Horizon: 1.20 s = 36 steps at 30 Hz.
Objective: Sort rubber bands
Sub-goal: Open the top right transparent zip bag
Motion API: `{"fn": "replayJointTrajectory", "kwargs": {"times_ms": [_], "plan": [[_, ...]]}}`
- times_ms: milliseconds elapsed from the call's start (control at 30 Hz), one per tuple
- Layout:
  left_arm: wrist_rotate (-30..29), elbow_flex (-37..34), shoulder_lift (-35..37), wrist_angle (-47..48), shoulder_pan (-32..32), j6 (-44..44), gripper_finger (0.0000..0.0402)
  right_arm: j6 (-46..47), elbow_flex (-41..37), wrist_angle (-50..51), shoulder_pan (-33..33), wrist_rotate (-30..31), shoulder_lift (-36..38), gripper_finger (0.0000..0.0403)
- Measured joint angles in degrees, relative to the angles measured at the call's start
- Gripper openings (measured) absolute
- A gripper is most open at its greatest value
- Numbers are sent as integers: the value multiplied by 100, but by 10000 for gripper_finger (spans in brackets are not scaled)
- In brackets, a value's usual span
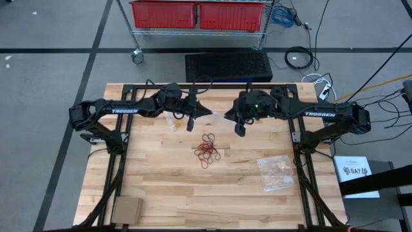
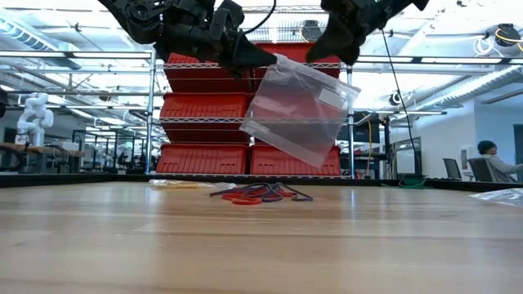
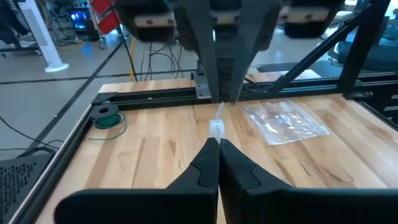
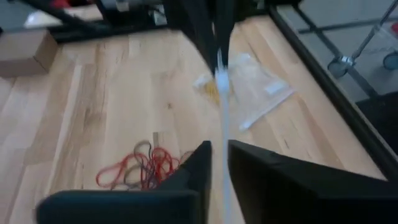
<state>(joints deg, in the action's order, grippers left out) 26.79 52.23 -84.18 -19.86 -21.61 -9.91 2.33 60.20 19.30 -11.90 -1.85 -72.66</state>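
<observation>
The left gripper (image 2: 260, 57) is pinched on a limp clear bag (image 2: 298, 109); the right gripper (image 2: 347, 51) stands slightly parted at it. Below both, the rubber bands (image 1: 208, 149) look light, stretchy, tangled; pinch one loop.

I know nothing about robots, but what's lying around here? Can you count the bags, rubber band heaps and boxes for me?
Clear plastic bags: 3 (held bag in the air, bag by the left arm, bag on the right)
Rubber band heap, red and dark: 1
Cardboard box: 1
Total: 5
</observation>
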Motion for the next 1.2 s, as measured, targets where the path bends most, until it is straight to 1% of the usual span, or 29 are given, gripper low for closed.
{"fn": "replayJointTrajectory", "kwargs": {"times_ms": [133,233,333,500,633,733,1133,1200], "plan": [[-2,0,0,2,0,0,2,-51,154,-271,1,0,-22,107],[-2,0,0,-4,2,0,1,-197,274,-312,0,-2,-211,131],[-2,0,0,-8,0,0,1,-307,402,-281,0,-1,-569,138],[-2,0,0,18,0,0,1,-437,799,-268,-15,-2,-1106,137],[-7,0,0,153,0,0,1,-494,1148,-12,-30,0,-1268,127],[-11,0,0,153,0,-6,0,-494,1242,211,-57,3,-1283,111],[-181,0,-2,141,0,-101,0,-486,1251,553,-116,24,-1287,18],[-185,0,-4,155,0,-103,0,-502,1253,616,-114,22,-1287,8]]}}
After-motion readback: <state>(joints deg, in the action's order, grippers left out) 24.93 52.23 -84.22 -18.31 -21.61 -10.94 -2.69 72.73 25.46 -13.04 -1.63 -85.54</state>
